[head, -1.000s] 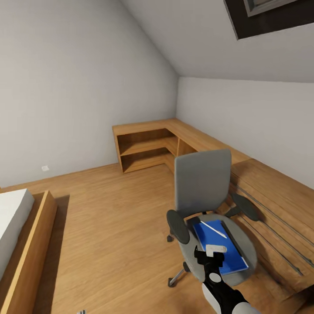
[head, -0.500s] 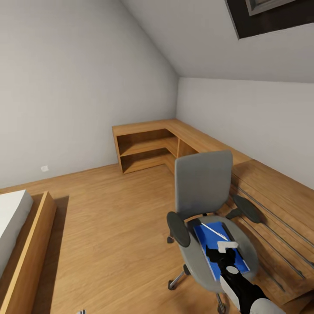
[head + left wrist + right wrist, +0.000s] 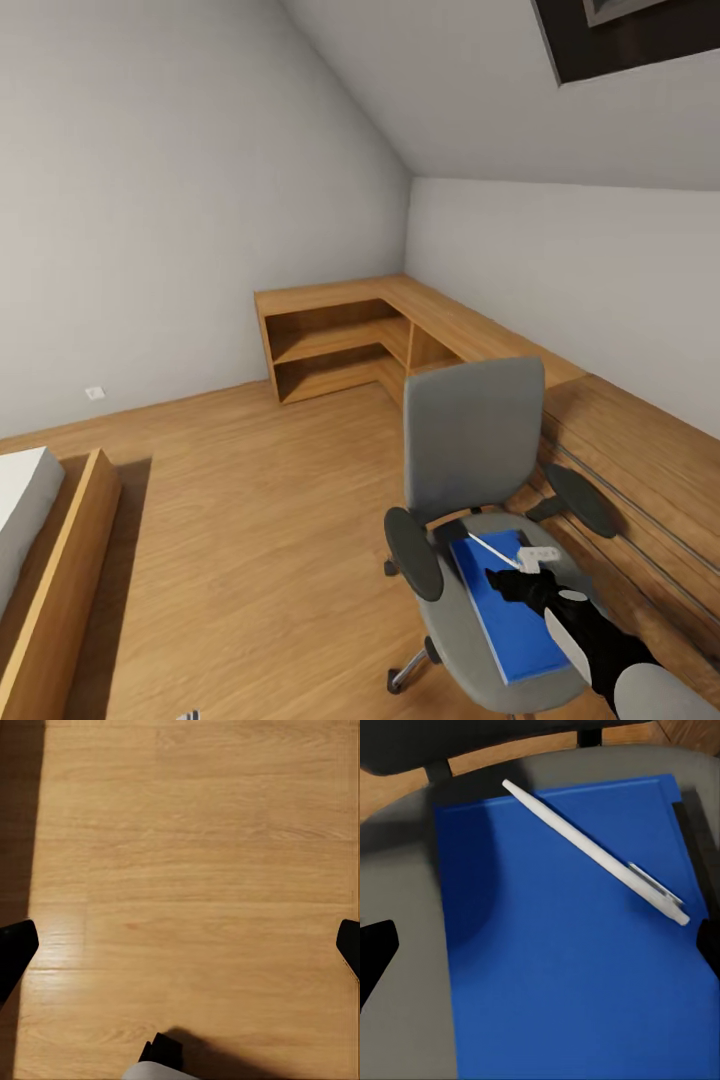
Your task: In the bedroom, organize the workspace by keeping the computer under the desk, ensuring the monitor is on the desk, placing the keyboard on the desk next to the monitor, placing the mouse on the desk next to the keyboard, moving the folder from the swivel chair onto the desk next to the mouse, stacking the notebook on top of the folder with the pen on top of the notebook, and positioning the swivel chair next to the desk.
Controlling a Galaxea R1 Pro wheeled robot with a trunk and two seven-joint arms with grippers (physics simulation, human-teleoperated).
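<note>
The grey swivel chair (image 3: 470, 435) stands beside an oak drawer chest. On its seat lies the blue folder (image 3: 508, 612) (image 3: 577, 967), and the whitish pen (image 3: 494, 550) (image 3: 592, 851) lies slantwise on top of it. A dark strip (image 3: 694, 847) runs along one edge of the folder; I cannot tell what it is. My right gripper (image 3: 520, 580) (image 3: 542, 949) hangs open just above the folder, close to the pen, holding nothing. My left gripper (image 3: 182, 949) is open over bare wood floor. The desk, computer, monitor, keyboard, mouse and notebook are out of view.
An oak L-shaped shelf unit (image 3: 335, 335) fills the far corner and runs into the oak drawer chest (image 3: 630, 470) along the right wall. A bed (image 3: 45, 560) with a wooden frame stands at the left. Open wood floor (image 3: 260, 520) lies between the bed and the chair.
My right gripper has moved to the right across the seat and now hangs over the folder by the pen. The head camera has shifted a little.
</note>
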